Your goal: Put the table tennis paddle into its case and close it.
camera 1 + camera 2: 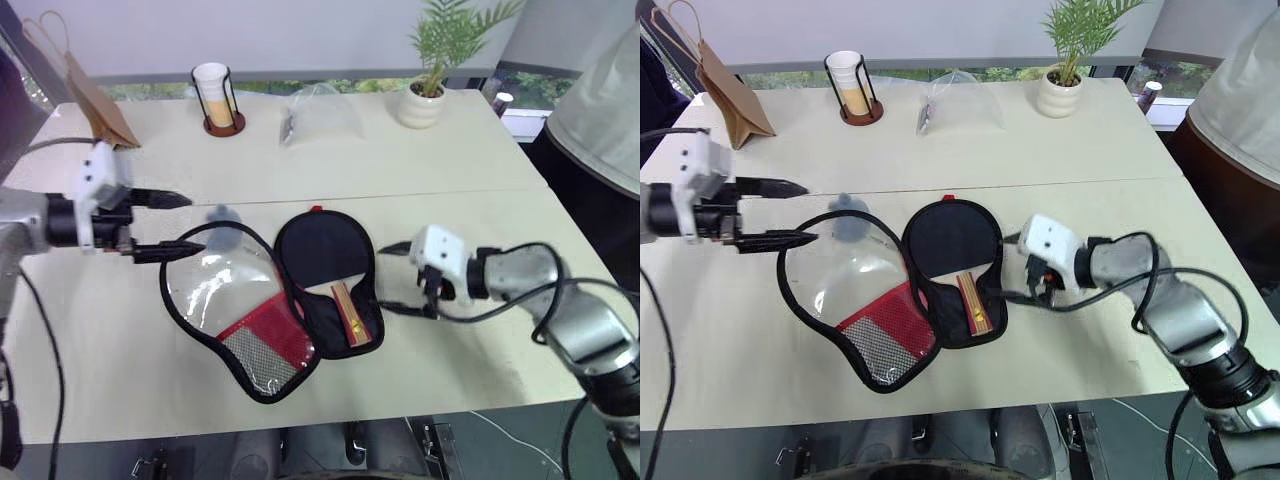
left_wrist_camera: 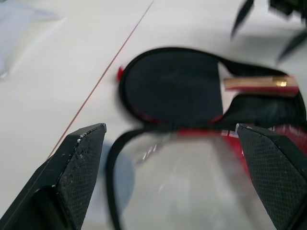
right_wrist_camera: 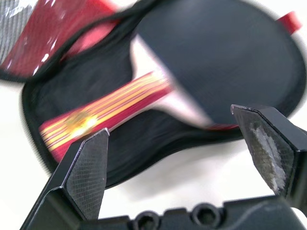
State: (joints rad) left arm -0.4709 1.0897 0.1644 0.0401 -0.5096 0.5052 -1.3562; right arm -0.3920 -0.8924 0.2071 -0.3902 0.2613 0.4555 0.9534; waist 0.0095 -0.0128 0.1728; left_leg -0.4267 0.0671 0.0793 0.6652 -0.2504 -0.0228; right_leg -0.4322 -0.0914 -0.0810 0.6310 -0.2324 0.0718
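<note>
The case [image 1: 262, 335] lies unzipped and spread flat in the middle of the table, its clear plastic and red mesh half turned out to the left. The table tennis paddle [image 1: 322, 250] rests in the black right half, black blade toward the far side and its wooden handle [image 1: 347, 308] toward the near edge. My left gripper [image 1: 197, 222] hovers open just left of the clear flap, pointing at it. On the other side, my right gripper [image 1: 382, 279] is open close beside the case's right rim, with the paddle [image 3: 216, 52] right in front of it. Neither holds anything.
Along the far side of the table [image 1: 480, 215] stand a brown paper bag [image 1: 100, 100], a cup in a black holder [image 1: 217, 95], a clear plastic bag [image 1: 320, 115] and a potted plant [image 1: 425, 95]. A large dark bin with a whitish cover stands at the right end.
</note>
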